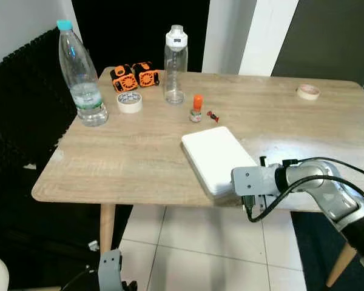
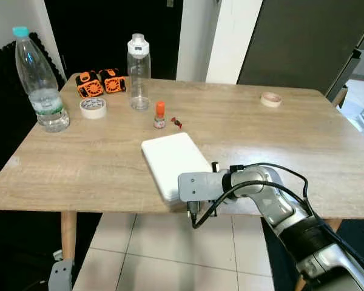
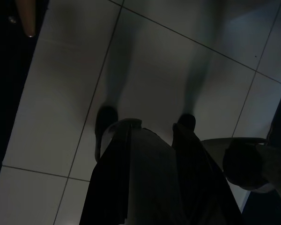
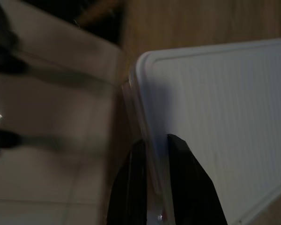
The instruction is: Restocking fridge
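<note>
White box (image 1: 217,159), flat and lidded, lies on the wooden table (image 1: 127,157) with its near corner just inside the front edge. The right gripper (image 4: 154,154) meets it at that near edge, the silver arm reaching in level with the tabletop from the robot's right. In the right wrist view the two black fingers (image 4: 189,187) are apart at the box's edge, not yet gripping it, one finger above the lid and one outside the box's side. From the head views you see the arm's wrist block and cables against the box's front corner, but the fingertips themselves are hidden behind them. The wrist view, in turn, shows the ribbed lid and the rounded corner close up, with floor tiles blurred below. The left gripper (image 3: 145,129) hangs idle over the tiled floor, its fingers spread apart and holding nothing. Farther back on the table stand a large water bottle (image 1: 81,74) with a blue cap near the left edge, a clear bottle (image 1: 175,63) with a white lid, two orange-and-black gadgets (image 1: 134,76), a tape roll (image 1: 129,101), a small orange-capped vial (image 1: 196,109) and another tape roll (image 1: 308,91) at the far right.
</note>
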`<state>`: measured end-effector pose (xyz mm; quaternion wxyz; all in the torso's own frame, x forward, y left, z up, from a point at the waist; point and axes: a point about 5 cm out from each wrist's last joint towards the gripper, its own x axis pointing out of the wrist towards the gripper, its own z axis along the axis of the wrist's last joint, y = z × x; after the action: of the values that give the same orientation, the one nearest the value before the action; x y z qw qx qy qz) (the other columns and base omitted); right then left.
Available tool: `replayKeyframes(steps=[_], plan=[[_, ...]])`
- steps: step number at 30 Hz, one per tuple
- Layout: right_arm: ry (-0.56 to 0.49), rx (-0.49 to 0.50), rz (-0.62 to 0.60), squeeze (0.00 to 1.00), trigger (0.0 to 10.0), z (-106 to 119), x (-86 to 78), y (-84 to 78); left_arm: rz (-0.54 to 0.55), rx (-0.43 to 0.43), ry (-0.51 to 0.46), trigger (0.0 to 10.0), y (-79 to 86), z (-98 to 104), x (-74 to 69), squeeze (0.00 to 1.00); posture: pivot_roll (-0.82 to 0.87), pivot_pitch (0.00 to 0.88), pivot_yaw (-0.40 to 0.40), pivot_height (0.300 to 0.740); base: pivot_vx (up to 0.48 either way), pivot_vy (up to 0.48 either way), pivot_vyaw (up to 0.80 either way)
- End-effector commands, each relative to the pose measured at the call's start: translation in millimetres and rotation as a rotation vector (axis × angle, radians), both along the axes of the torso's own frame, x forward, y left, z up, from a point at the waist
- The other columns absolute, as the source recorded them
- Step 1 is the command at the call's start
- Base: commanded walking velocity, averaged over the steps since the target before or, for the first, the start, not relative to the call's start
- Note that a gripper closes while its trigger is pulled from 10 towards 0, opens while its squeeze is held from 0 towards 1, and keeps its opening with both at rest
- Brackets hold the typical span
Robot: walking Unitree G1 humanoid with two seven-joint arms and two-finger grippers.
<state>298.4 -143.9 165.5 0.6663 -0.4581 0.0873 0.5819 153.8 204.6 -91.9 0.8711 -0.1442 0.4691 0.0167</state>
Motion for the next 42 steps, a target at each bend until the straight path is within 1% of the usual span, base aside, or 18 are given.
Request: replayKeyframes(steps=[1,2,10,13,16,23,25,36,39,42], plan=[[0.071,0.012,0.035,0.0,0.0,-2,-7.6,2.5,-0.006,0.015,0.021,10.0,3.7,-2,-5.1,0.0,0.02,0.0,-0.054,0.74,0.0,0.0,0.0],[0.08,0.031,0.06,0.0,0.0,5,-12.6,6.3,-0.007,0.014,0.023,10.0,2.9,-2,-6.1,0.0,0.02,0.0,-0.054,0.74,0.0,0.0,0.0],[0.088,0.019,0.06,0.0,0.0,11,-15.6,5.7,-0.006,0.015,0.027,10.0,2.7,-3,-7.1,0.0,0.01,0.0,-0.053,0.74,0.0,0.0,0.0],[0.094,0.008,0.052,0.0,0.0,11,-15.8,4.4,-0.006,0.015,0.027,10.0,2.7,-3,-7.1,0.0,0.01,0.0,-0.053,0.74,0.0,0.0,0.0],[0.128,-0.029,0.013,0.0,0.0,4,-18.3,0.1,-0.005,0.014,0.027,10.0,1.8,-3,-7.1,0.0,0.01,0.0,-0.055,0.74,0.0,0.0,0.0],[0.157,-0.028,-0.001,0.0,0.0,2,-22.3,0.7,-0.008,0.013,0.029,10.0,0.4,-3,-7.7,0.0,0.01,0.0,-0.053,0.74,0.0,0.0,0.0],[0.145,-0.003,-0.014,0.0,10.0,4,-21.0,3.4,-0.011,0.017,0.032,10.0,0.2,-4,-8.3,0.0,0.01,0.0,-0.053,0.74,0.0,0.0,0.0],[0.131,0.018,-0.035,0.0,10.0,9,-18.8,3.9,-0.016,0.019,0.034,10.0,0.0,-4,-8.7,0.0,0.01,0.0,-0.053,0.74,0.0,0.0,0.0],[0.136,0.037,-0.041,0.0,10.0,10,-19.2,6.1,-0.017,0.019,0.034,10.0,-0.2,-4,-8.6,0.0,0.01,0.0,-0.053,0.74,0.0,0.0,0.0],[0.167,0.062,-0.026,0.0,10.0,11,-24.1,11.9,-0.019,0.02,0.036,10.0,-0.5,-4,-8.8,0.0,0.01,0.0,-0.053,0.74,0.0,0.0,0.0]])
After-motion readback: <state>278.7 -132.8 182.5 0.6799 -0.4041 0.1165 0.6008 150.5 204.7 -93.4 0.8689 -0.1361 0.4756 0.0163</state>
